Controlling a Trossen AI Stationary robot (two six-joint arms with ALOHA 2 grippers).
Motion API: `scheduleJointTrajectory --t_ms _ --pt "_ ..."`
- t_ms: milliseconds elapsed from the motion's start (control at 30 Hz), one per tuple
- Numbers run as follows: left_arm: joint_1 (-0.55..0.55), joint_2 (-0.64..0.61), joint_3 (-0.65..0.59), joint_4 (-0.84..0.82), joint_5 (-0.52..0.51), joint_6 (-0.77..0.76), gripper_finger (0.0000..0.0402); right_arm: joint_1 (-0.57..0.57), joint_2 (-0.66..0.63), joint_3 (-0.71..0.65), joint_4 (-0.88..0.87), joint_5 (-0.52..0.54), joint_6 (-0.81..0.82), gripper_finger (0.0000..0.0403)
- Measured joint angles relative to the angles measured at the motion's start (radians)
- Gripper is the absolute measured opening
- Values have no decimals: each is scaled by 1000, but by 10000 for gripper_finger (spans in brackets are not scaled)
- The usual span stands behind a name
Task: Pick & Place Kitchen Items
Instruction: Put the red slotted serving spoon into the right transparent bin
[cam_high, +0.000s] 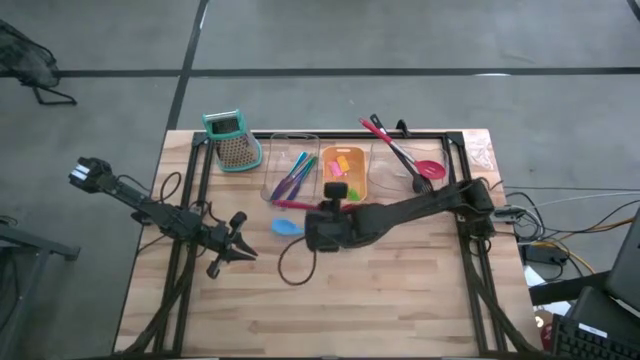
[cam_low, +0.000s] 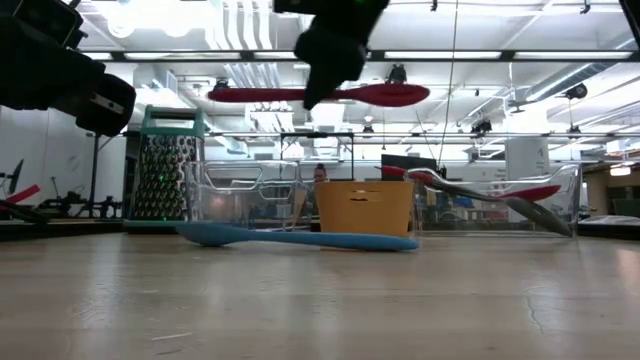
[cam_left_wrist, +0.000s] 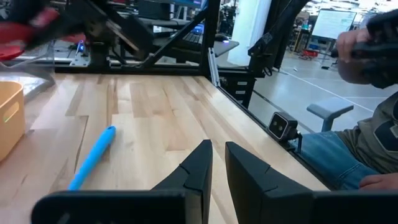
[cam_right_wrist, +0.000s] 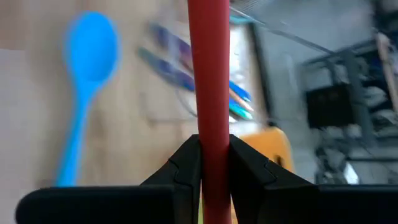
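- The right gripper (cam_right_wrist: 208, 165) is clamping its fingers around the handle of a red spatula (cam_low: 318, 95) and holding it level in the air, above the table (cam_high: 400, 290) and just in front of the orange tray (cam_high: 343, 172).
- The step in hand looks like the carry toward a tray; next the spatula needs lowering over one and releasing.
- The blue spoon (cam_high: 287, 227) is lying on the wood beside that gripper, not yet picked.
- The left gripper (cam_left_wrist: 214, 171) is waiting near the table's left side, fingers nearly together, holding nothing.
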Motion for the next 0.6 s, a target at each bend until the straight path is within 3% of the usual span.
scheduleJointTrajectory --t_ms 433,600 --pt "0 0 0 0 0 0 51 -49 -316 -360 6 236 170 55" --pt "0 0 0 0 0 0 51 -109 -451 -521 27 255 223 55"
